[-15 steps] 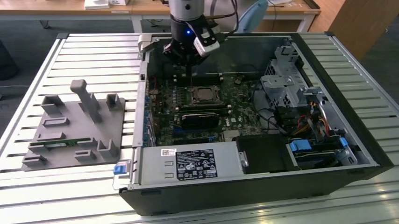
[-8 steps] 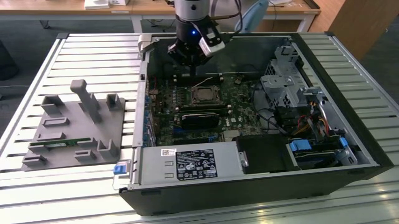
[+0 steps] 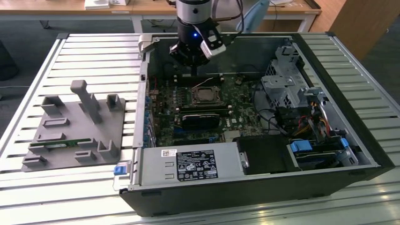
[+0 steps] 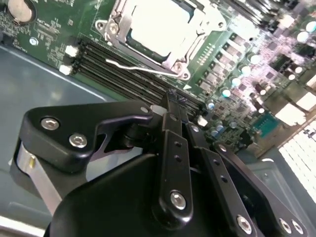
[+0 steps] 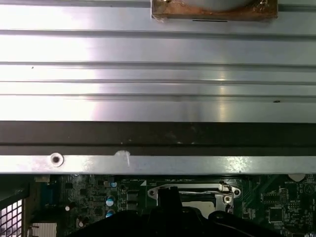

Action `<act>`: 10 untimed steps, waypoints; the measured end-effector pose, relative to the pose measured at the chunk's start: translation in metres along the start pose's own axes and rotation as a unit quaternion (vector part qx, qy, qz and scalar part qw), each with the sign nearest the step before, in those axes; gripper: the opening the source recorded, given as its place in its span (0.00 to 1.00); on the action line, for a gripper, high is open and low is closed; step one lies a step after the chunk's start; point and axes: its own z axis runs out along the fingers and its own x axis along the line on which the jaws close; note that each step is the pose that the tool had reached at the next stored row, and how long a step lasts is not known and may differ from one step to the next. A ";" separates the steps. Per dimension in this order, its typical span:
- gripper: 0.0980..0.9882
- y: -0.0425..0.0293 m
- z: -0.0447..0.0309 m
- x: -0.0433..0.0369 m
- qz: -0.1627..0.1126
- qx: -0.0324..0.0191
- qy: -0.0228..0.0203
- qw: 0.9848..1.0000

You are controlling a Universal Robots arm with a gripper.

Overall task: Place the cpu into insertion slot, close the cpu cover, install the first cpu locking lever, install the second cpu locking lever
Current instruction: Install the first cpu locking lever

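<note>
The cpu [image 4: 158,24] lies flat in the insertion slot [image 3: 204,96] on the green board, its silver top showing. The silver cpu cover [image 4: 118,29] is folded down around it as a frame. A thin silver locking lever [image 4: 133,66] runs loose along the socket's side facing the gripper, and in the exterior view it arcs up just behind the socket. My gripper [image 4: 170,106] hangs above the board a little behind the socket, over the memory slots, shut with nothing between its fingers. In the exterior view the gripper [image 3: 196,70] is at the case's far side.
The open black computer case [image 3: 337,93] lies on a slatted metal table. A power supply [image 3: 187,164] fills its front, and a drive cage [image 3: 284,84] with cables fills the exterior view's right. A grey fixture [image 3: 75,129] holding a green module [image 3: 62,144] sits on the left.
</note>
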 end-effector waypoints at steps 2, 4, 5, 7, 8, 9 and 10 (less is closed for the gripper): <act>0.01 -0.0001 0.0028 -0.0029 0.002 -0.001 0.000 1.000; 0.01 -0.0002 0.0051 -0.0072 0.002 0.000 0.000 1.000; 0.01 -0.0002 0.0063 -0.0097 0.002 0.000 0.000 1.000; 0.01 -0.0003 0.0092 -0.0140 0.002 -0.001 0.000 1.000; 0.01 -0.0004 0.0112 -0.0153 0.002 -0.001 0.001 1.000; 0.01 -0.0005 0.0130 -0.0163 0.002 -0.001 0.001 1.000; 0.01 -0.0005 0.0149 -0.0177 0.002 -0.001 0.001 1.000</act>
